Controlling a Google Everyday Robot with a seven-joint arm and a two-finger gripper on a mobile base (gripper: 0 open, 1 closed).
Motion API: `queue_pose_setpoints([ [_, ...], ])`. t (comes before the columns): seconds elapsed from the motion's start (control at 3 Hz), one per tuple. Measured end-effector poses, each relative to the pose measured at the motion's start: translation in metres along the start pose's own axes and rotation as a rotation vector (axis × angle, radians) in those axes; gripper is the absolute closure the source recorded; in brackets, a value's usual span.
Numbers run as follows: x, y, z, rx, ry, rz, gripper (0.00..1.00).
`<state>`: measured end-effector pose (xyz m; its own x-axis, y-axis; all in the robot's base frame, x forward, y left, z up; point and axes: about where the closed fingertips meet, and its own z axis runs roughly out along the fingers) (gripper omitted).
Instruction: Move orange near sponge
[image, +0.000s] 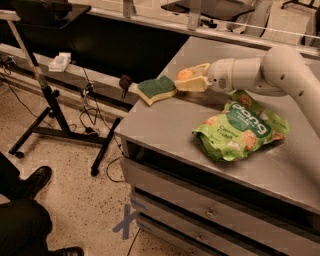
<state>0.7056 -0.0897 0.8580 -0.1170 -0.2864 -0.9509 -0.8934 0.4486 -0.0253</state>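
Observation:
The sponge (156, 88), dark green on top with a pale yellow body, lies at the left edge of the grey cabinet top (165, 125). The orange (184, 74), small and round, sits between the pale fingers (191, 85) of my gripper (183, 77), just right of the sponge and very close to it. The gripper reaches in from the right on the white arm (260, 75), low over the surface, with its fingers around the orange.
A bright green snack bag (240, 127) lies on the cabinet top right of centre. Drawers (210, 212) front the cabinet. A black stand (50, 100) with cables is on the floor at left. A person's shoes (30, 185) are at bottom left.

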Motion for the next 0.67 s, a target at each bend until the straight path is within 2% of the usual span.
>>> queue_pose_setpoints([
  [0.67,0.002,-0.0023,-0.0069,-0.019,0.016,-0.009,0.36],
])
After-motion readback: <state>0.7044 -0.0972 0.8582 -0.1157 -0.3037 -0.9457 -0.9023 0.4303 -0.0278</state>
